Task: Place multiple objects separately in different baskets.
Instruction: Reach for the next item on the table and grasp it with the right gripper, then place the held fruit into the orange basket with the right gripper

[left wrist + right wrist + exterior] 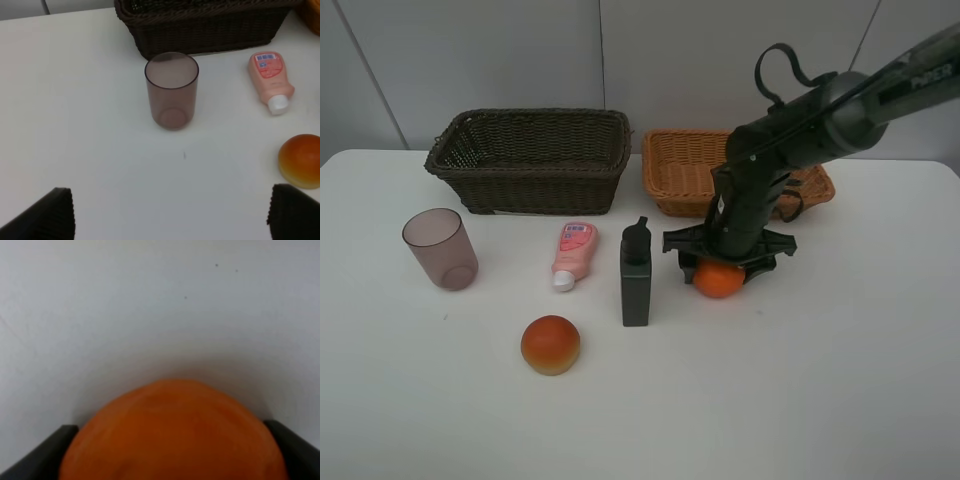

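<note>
My right gripper (722,266) reaches down over the orange (719,281), which rests on the white table in front of the light tan basket (672,176). In the right wrist view the orange (175,435) fills the gap and both fingers press its sides. The left gripper (172,217) hangs open above bare table, short of the mauve cup (171,90). In the high view the cup (440,250), pink tube (573,252), dark bottle (636,275) and peach-like fruit (550,344) stand in a loose row before the dark brown basket (530,160).
The pink tube (269,80) and the peach-like fruit (300,160) lie to one side of the cup in the left wrist view, the dark basket (200,30) behind it. The bottle stands upright just left of the right gripper. A grey wall backs the table.
</note>
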Action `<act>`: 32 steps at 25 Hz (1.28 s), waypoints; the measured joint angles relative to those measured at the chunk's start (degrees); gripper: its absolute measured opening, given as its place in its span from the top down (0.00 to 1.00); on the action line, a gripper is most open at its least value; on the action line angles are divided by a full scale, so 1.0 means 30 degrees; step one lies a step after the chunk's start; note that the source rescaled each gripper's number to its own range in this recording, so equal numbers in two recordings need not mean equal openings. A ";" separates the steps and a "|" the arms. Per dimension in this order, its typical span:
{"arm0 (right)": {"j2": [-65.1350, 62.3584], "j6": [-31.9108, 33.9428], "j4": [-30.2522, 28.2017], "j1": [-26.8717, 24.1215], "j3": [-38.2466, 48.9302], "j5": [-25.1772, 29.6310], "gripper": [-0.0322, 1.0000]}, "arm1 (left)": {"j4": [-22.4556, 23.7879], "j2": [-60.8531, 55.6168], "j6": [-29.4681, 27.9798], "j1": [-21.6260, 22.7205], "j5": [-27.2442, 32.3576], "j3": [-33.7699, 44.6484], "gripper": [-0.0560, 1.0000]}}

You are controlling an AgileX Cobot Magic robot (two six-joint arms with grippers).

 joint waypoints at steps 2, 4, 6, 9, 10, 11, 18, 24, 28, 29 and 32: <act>0.0000 0.0000 0.0000 0.0000 0.0000 0.0000 0.38 | 0.0000 0.0000 0.0000 0.0000 0.0000 0.0000 0.00; 0.0000 0.0000 0.0000 0.0000 0.0000 0.0000 0.38 | 0.0000 0.0000 0.0000 0.0000 0.0000 0.0000 0.00; 0.0000 0.0000 0.0000 0.0000 0.0000 0.0000 0.38 | 0.0000 0.0000 0.0000 0.0000 0.0000 0.0000 0.00; 0.0000 0.0000 0.0000 0.0000 0.0000 0.0000 0.38 | 0.0000 0.0000 0.0000 0.0000 0.0000 0.0000 0.00; 0.0000 0.0000 0.0000 0.0000 0.0000 0.0000 0.38 | 0.0000 0.0000 0.0000 0.0000 0.0000 0.0000 0.00; 0.0000 0.0000 0.0000 0.0000 0.0000 0.0000 0.38 | 0.0000 0.0000 0.0000 0.0000 0.0000 0.0000 0.00; 0.0000 0.0000 0.0016 0.0000 -0.0018 0.0018 0.38 | 0.0000 0.0000 0.0000 0.0000 0.0000 0.0000 0.00; 0.0000 -0.0691 0.0197 0.0000 -0.0819 0.2033 0.38 | 0.0000 0.0000 0.0000 0.0000 0.0000 0.0000 0.00; -0.0110 -0.2866 0.0220 0.0000 -0.2448 0.4677 0.38 | 0.0000 0.0000 0.0000 0.0000 0.0000 0.0000 0.00; -0.0106 -0.3292 0.0220 0.0000 -0.3010 0.5339 0.38 | 0.0000 0.0000 0.0000 0.0000 0.0000 0.0000 0.00; -0.0106 -0.4743 0.0220 0.0000 -0.4617 0.7411 0.38 | 0.0000 0.0000 0.0000 0.0000 0.0000 0.0000 0.00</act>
